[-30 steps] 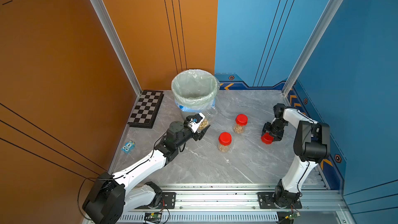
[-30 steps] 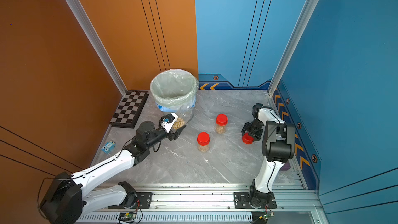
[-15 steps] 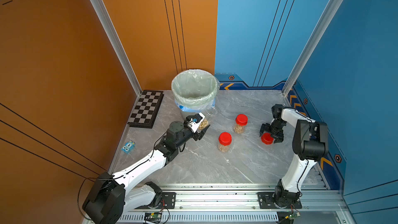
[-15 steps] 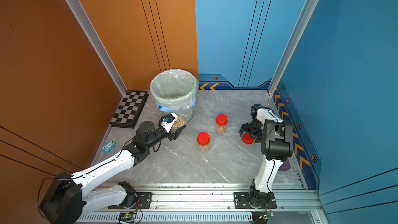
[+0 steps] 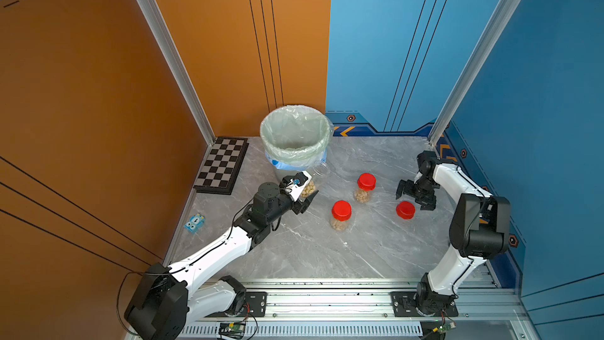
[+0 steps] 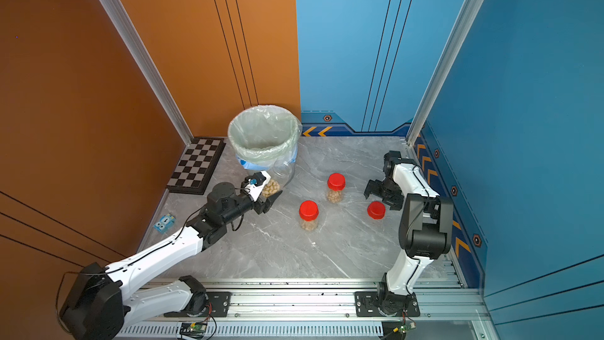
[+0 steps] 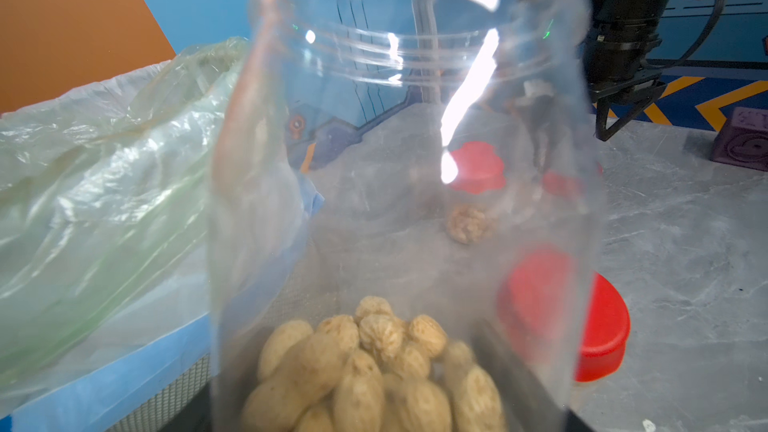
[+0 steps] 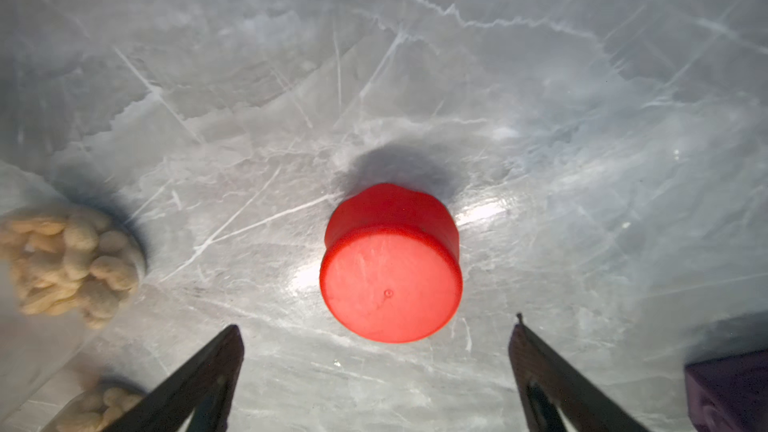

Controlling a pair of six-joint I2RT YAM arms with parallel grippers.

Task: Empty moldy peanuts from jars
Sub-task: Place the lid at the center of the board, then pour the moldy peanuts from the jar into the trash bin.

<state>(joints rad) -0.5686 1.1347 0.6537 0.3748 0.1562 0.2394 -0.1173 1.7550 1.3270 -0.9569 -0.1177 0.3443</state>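
You are about a third of the way in, by my reading. Your left hand is clamping the one opened jar near its base. The jar is nearly upright with its open mouth up, just beside the bag-lined bin's wall. The moldy peanuts are all sitting at the base end of that jar in the left wrist view, so nothing is pouring yet. I am seeing no nuts inside the liner in either top view.

Your right hand is hanging with its fingers wide apart and gripping nothing. It is hovering just over the loose red lid, which is lying flat on the worktop, free of both fingers.

That makes one unscrewing done and no emptying done. You are still needing to raise the jar's mouth over the bin's rim and tip it. After that, two capped jars are waiting upright, well apart from the bin: the farther one and the nearer one. Both are holding nuts under red lids.
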